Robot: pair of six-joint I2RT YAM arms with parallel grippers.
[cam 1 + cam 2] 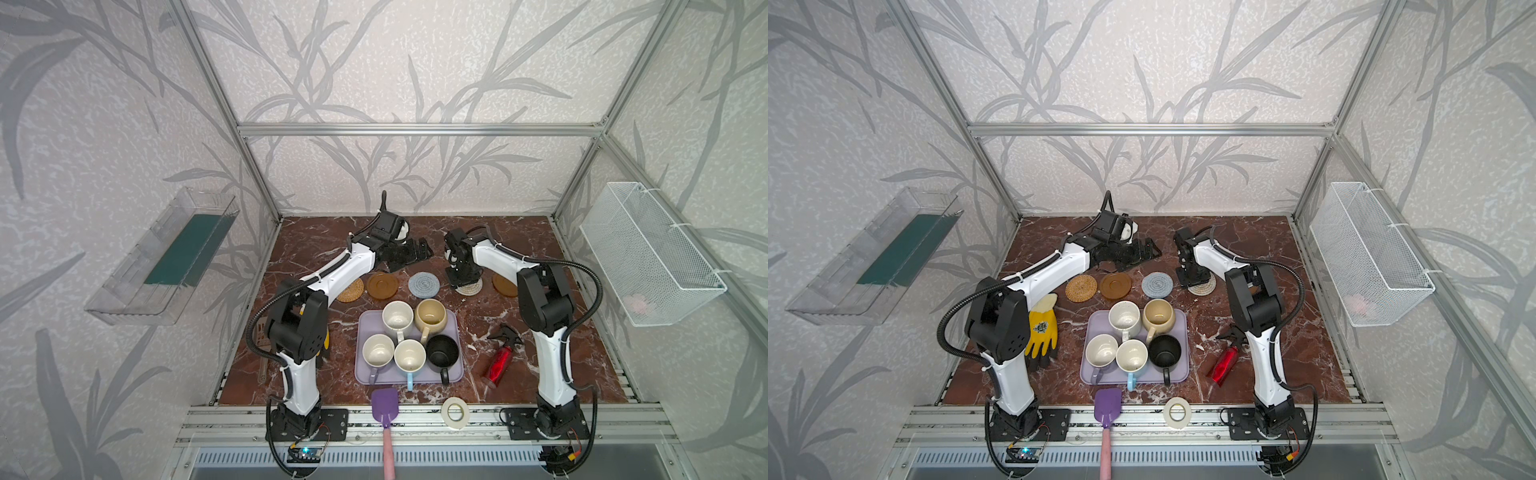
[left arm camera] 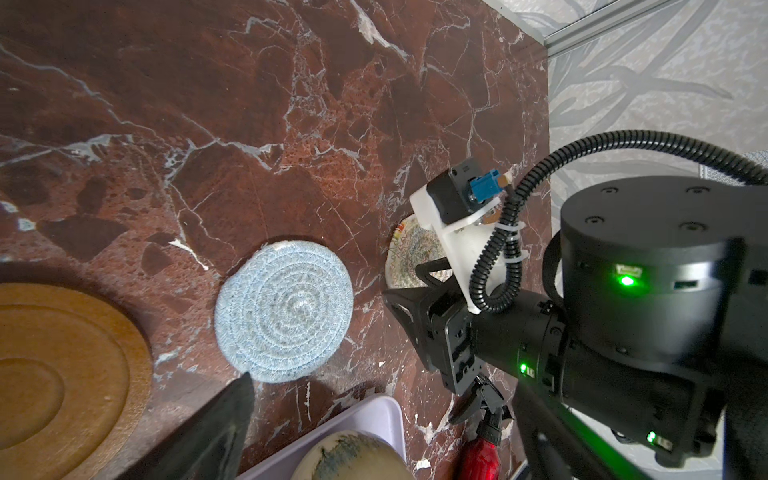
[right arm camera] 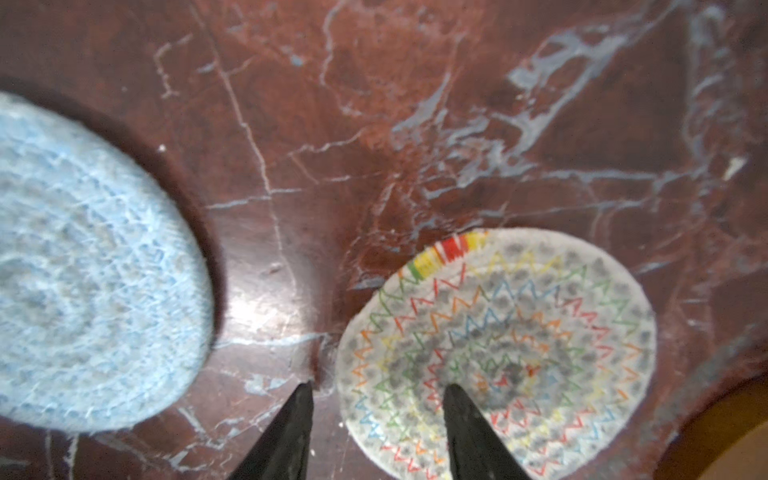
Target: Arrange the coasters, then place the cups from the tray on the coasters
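Quick one from my remote seat. The right tool (image 3: 376,388) is down on the beige coaster (image 3: 498,353) with its jaws half spread across the rim. One fingertip is over the weave, and the other is on the bare bench (image 1: 582,332), just off the edge on the side facing the blue coaster (image 3: 83,266). Nothing looks pinched and the coaster lies flat.

So most of the disc lies from the tool toward the bench's right edge, and the line between the fingers runs along the row. It's round, so it has no long axis or heading of its own. The axis that matters is the row, parallel to the back edge: rattan coaster (image 1: 351,289), brown coaster (image 1: 382,285), blue, beige, second brown coaster (image 1: 503,286), that last one half hidden by the right arm.

The right arm is clearly the nearer one. The left tool (image 1: 411,254) hangs wide open and empty, back behind the blue one. All five cups (image 1: 397,316) sit on the tray (image 1: 366,322) near the front edge, handles mostly pointing frontward. My guess is the beige one needs a nudge to even the spacing, then the cups.
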